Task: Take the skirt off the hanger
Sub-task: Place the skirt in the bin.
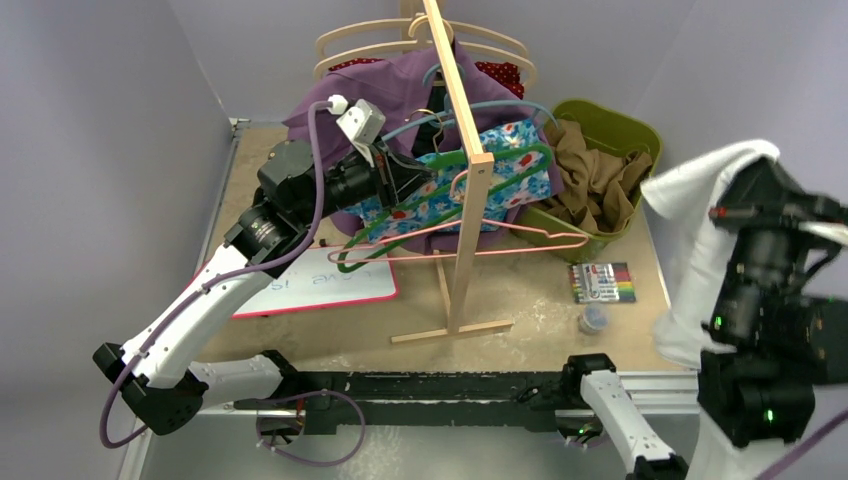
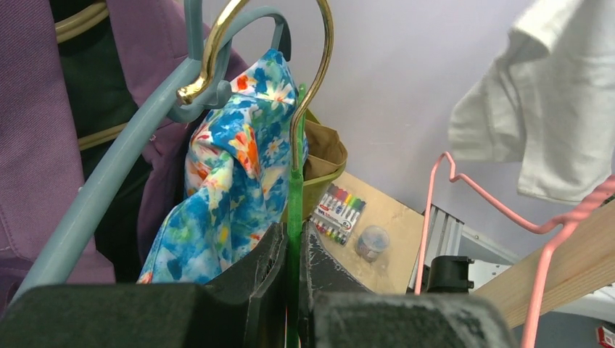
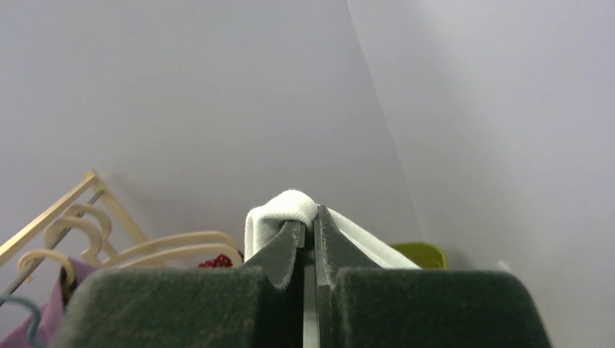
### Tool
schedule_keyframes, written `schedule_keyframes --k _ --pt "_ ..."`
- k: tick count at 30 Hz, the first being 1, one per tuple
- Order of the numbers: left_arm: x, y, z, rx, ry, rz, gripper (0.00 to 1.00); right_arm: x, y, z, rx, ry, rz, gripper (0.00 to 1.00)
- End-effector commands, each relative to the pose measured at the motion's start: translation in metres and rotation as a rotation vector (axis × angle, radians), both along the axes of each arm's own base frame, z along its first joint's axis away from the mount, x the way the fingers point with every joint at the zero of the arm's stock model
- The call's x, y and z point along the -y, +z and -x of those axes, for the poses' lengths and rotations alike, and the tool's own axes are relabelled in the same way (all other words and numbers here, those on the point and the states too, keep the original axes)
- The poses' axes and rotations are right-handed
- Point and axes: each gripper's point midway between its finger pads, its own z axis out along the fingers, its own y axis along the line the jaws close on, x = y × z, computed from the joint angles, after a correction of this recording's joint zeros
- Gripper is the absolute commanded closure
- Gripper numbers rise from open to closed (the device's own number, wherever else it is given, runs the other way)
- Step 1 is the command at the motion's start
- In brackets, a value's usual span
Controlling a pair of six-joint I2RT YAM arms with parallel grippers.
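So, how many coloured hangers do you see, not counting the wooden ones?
3. Green hanger, clamped in the left gripper; pink hanger, by the rack's wooden post; blue-grey hanger, among the hung clothes. Clothes may hide more.

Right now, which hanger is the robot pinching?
The green hanger: it is squeezed between the shut fingers of the left gripper. The pink hanger and the blue hanger are not in any gripper.

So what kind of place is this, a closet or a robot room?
Probably a robot lab bench set up like a laundry corner. There is a wooden clothes rack, a green bin full of clothes, and plain walls boxing in the table.
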Motion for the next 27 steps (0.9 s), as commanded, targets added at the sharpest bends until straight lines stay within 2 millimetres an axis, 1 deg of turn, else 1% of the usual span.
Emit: schedule_keyframes --k 1,4,5,6,8,10,12,14,16,18,19,20,23,24,27 --pt "-0.001 0.026 0.008 0.067 -0.032 0.057 1.00 0.006 0.026 -0.056 -0.001 -0.073 0.044 1.00" --pt "-0.001 0.024 0.008 0.059 -0.035 0.053 1.00 0.007 0.031 -0.104 -0.031 -0.105 0.096 1.00" --pt "-0.001 0.024 0.009 0.056 -0.035 0.053 1.00 0.009 0.028 -0.130 -0.067 -0.129 0.112 1.00" --pt "0.000 0.024 0.009 0.054 -0.036 0.054 1.00 0.011 0.026 -0.148 -0.096 -0.150 0.120 1.00" --pt "-0.001 0.025 0.010 0.051 -0.039 0.058 1.00 0.014 0.029 -0.177 -0.129 -0.182 0.132 1.00" --pt "-0.002 0.024 0.011 0.046 -0.038 0.060 1.00 0.012 0.029 -0.205 -0.140 -0.178 0.164 1.00" --pt "-0.002 0.025 0.011 0.045 -0.039 0.064 1.00 0.007 0.022 -0.230 -0.170 -0.159 0.173 1.00" --pt "-0.003 0.024 0.012 0.044 -0.037 0.063 1.00 0.010 0.005 -0.251 -0.204 -0.158 0.160 1.00" --pt "-0.003 0.024 0.012 0.044 -0.036 0.065 1.00 0.010 -0.022 -0.272 -0.258 -0.134 0.160 1.00" --pt "-0.004 0.025 0.014 0.045 -0.039 0.066 1.00 0.015 -0.062 -0.290 -0.329 -0.126 0.143 1.00" --pt "-0.004 0.025 0.014 0.046 -0.040 0.066 1.00 0.016 -0.087 -0.298 -0.371 -0.113 0.126 1.00" --pt "-0.004 0.025 0.015 0.045 -0.044 0.066 1.00 0.017 -0.121 -0.306 -0.433 -0.099 0.107 1.00" --pt "-0.002 0.023 0.015 0.040 -0.053 0.061 1.00 0.013 -0.194 -0.313 -0.539 -0.045 0.036 1.00" --pt "-0.002 0.022 0.016 0.038 -0.055 0.059 1.00 0.011 -0.210 -0.315 -0.543 -0.022 0.020 1.00" --pt "-0.001 0.020 0.015 0.034 -0.058 0.056 1.00 0.006 -0.279 -0.323 -0.637 0.029 -0.026 1.00"
